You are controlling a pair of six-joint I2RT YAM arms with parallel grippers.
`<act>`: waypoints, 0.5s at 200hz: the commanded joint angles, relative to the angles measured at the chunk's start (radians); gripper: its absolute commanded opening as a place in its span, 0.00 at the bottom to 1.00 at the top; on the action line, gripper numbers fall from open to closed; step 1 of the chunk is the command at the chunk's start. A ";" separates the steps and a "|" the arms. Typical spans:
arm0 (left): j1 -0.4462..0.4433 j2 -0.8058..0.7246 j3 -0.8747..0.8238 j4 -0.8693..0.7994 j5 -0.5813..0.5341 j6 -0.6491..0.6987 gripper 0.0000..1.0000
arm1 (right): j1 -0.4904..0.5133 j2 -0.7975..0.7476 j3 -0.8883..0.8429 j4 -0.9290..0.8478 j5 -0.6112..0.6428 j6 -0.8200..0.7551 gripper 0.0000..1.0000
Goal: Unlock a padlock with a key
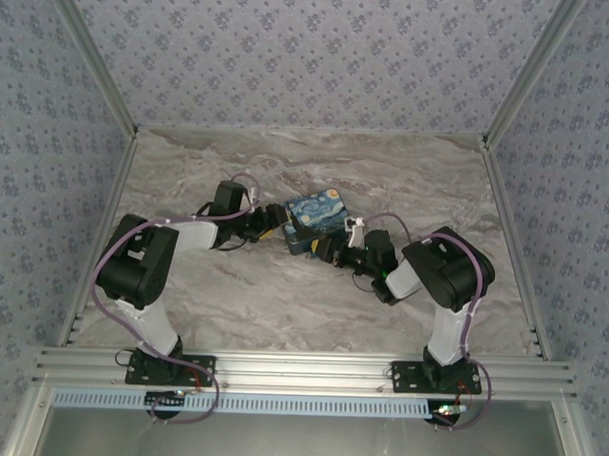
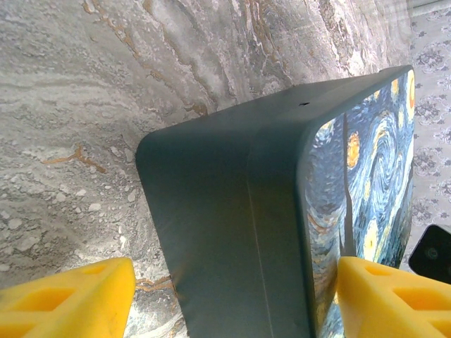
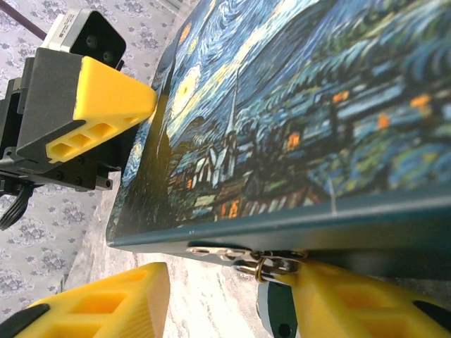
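Roughly at the centre of the marble desk (image 1: 436,183) sits the starry-night box (image 1: 315,216), with both arms reaching in on it. At the box's left end, the left gripper (image 1: 274,224): jaws spread, yellow fingers (image 2: 70,299) either side of a teal corner, one clear of the wall, the other against the painted lid. At the near edge, the right gripper (image 1: 331,252): jaws half open, fingers closing, nothing clamped. The padlock (image 3: 275,318) hangs under that edge from a silvery hasp (image 3: 271,262). Its blue body is partly hidden behind one right finger, touching or just beside it; cannot tell which.
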State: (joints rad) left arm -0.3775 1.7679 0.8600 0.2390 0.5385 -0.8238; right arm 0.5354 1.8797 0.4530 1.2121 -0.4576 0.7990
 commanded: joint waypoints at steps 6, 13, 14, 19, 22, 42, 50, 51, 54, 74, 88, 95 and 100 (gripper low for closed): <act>-0.002 0.026 -0.042 -0.138 -0.061 0.008 0.73 | 0.005 -0.004 -0.004 0.083 -0.026 -0.015 0.46; -0.002 0.027 -0.043 -0.140 -0.062 0.009 0.73 | 0.005 -0.006 -0.006 0.082 -0.025 -0.015 0.45; -0.002 0.027 -0.044 -0.140 -0.061 0.009 0.73 | 0.005 -0.006 -0.006 0.082 -0.025 -0.014 0.45; -0.001 0.027 -0.044 -0.141 -0.062 0.009 0.73 | 0.004 -0.007 -0.009 0.082 -0.025 -0.014 0.45; -0.003 0.027 -0.044 -0.141 -0.063 0.008 0.73 | 0.004 -0.008 -0.011 0.082 -0.026 -0.015 0.45; -0.002 0.027 -0.041 -0.142 -0.063 0.009 0.73 | 0.004 -0.013 -0.018 0.081 -0.026 -0.018 0.44; -0.002 0.026 -0.039 -0.142 -0.063 0.008 0.73 | 0.004 -0.015 -0.023 0.080 -0.027 -0.019 0.44; -0.002 0.027 -0.039 -0.142 -0.063 0.009 0.73 | 0.003 -0.015 -0.024 0.080 -0.027 -0.019 0.44; -0.001 0.027 -0.040 -0.144 -0.063 0.008 0.73 | 0.004 -0.016 -0.026 0.080 -0.025 -0.019 0.43; -0.002 0.027 -0.038 -0.145 -0.065 0.009 0.73 | 0.004 -0.023 -0.039 0.077 -0.016 -0.021 0.38; -0.002 0.027 -0.038 -0.146 -0.064 0.009 0.73 | 0.002 -0.025 -0.045 0.074 -0.011 -0.022 0.32; -0.001 0.027 -0.037 -0.147 -0.064 0.008 0.73 | 0.003 -0.026 -0.044 0.071 -0.010 -0.021 0.29; -0.002 0.025 -0.038 -0.147 -0.066 0.009 0.73 | 0.002 -0.025 -0.043 0.068 -0.010 -0.022 0.27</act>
State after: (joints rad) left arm -0.3779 1.7679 0.8600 0.2367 0.5388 -0.8242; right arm 0.5354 1.8793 0.4191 1.2240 -0.4572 0.7925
